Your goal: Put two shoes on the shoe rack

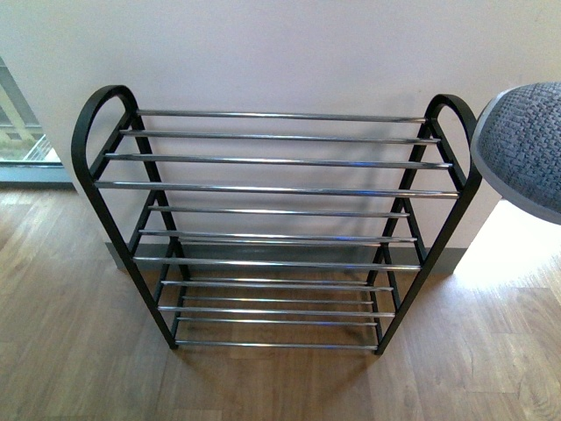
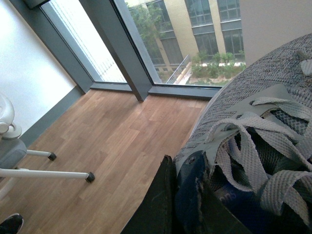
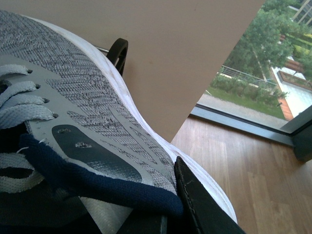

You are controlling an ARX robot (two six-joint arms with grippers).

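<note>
A black-framed shoe rack [image 1: 276, 189] with three tiers of chrome bars stands on the wood floor [image 1: 70, 351] against a white wall [image 1: 280, 53]. Both sneakers are held up in the air, off the rack.

The grey knit toe of the right arm's sneaker [image 1: 526, 140], edged by its white sole, hangs just beside the rack's right arched end at top-tier height. The right wrist camera shows the same sneaker [image 3: 92, 122] from close up, with the rack's arch [image 3: 118, 51] beyond its toe. The right gripper [image 3: 168, 209] grasps it at the heel, one black finger [image 3: 195, 204] pressed against the outside of the navy collar. The other finger is hidden.

The left gripper [image 2: 187, 200] is clenched on the left arm's sneaker [image 2: 258, 97] in the same way, a dark finger [image 2: 158, 200] lying against the outside of the collar and the pale laces loose above it. This sneaker does not show in the front camera, so its place beside the rack cannot be told. Behind it are tall windows [image 2: 161, 44].
</note>
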